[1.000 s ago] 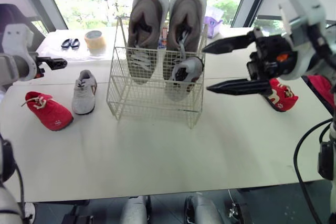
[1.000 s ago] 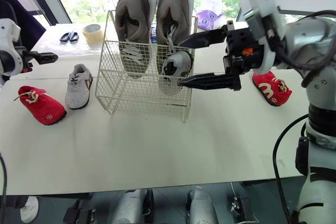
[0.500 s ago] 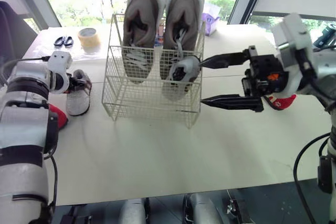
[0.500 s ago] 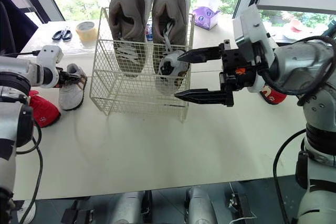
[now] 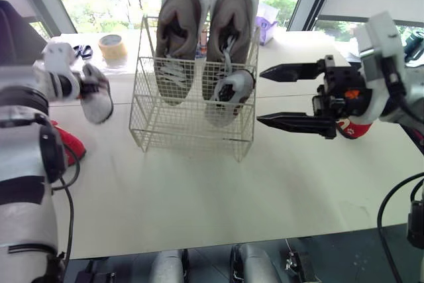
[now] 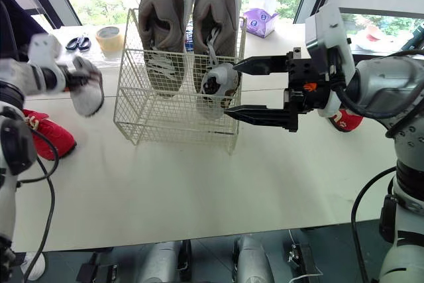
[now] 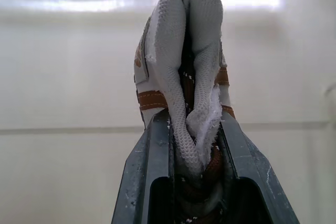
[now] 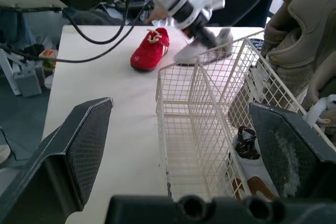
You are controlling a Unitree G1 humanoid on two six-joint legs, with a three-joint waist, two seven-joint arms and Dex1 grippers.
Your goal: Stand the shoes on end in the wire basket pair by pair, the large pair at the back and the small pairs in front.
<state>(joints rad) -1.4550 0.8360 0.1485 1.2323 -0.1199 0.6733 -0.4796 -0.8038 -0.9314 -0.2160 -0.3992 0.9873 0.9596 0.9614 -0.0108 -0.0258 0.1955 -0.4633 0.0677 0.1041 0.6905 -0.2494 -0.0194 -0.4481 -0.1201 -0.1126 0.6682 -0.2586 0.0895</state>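
At left, the left gripper (image 7: 191,129) pinches a small grey-and-white mesh sneaker (image 6: 86,94) aloft by its collar — presumably to stand it in the central cream wire basket (image 5: 192,124) — while the right gripper (image 6: 231,89) gapes wide, empty.

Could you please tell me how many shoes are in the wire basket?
3: left large shoe, right large shoe at the back; small white shoe front right.

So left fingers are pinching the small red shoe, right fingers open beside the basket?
No: the left fingers pinch the small grey shoe, as the left wrist view shows; the red shoe lies on the table. The right fingers are open beside the basket.
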